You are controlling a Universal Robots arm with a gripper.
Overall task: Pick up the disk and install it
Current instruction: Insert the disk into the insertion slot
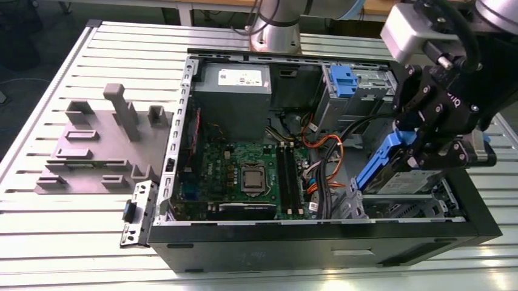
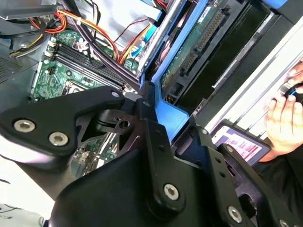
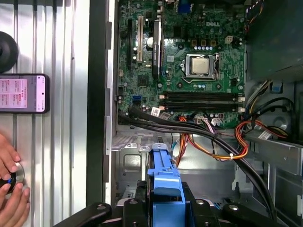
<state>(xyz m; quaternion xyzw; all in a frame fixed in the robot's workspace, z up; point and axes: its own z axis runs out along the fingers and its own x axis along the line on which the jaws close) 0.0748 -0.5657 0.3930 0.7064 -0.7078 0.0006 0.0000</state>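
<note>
My pincer (image 1: 426, 159) is closed on the disk (image 1: 402, 179), gripping it at one short end, with a black finger (image 3: 135, 204) on either side of the blue carrier end (image 3: 164, 182) in the first wrist view. I have nothing else in hold.

The disk hangs below the pincer, steeply tilted rather than flat. In the exterior view its long axis slants from the gripped end, up at the exterior view's right, down toward the exterior view's left. The free short end is the lowest part. One blue rail (image 1: 379, 163) runs along the long edge facing the motherboard (image 1: 242, 163). The pale broad face seems to be turned toward the exterior camera, though I cannot make out its label. In the second wrist view the other broad face shows a green circuit board (image 2: 189, 52), and the disk stretches straight away from my fingers.

The disk sits inside the open computer case (image 1: 324, 242), at the near corner on the exterior view's right, beside the metal cage (image 1: 350, 203). I cannot tell whether they touch. Orange and black cables (image 3: 208, 142) lie between it and the motherboard.

Outside the case, on the slatted table (image 1: 81, 242), lies a phone (image 3: 21, 93), with a person's hands (image 3: 9, 189) near it.
</note>
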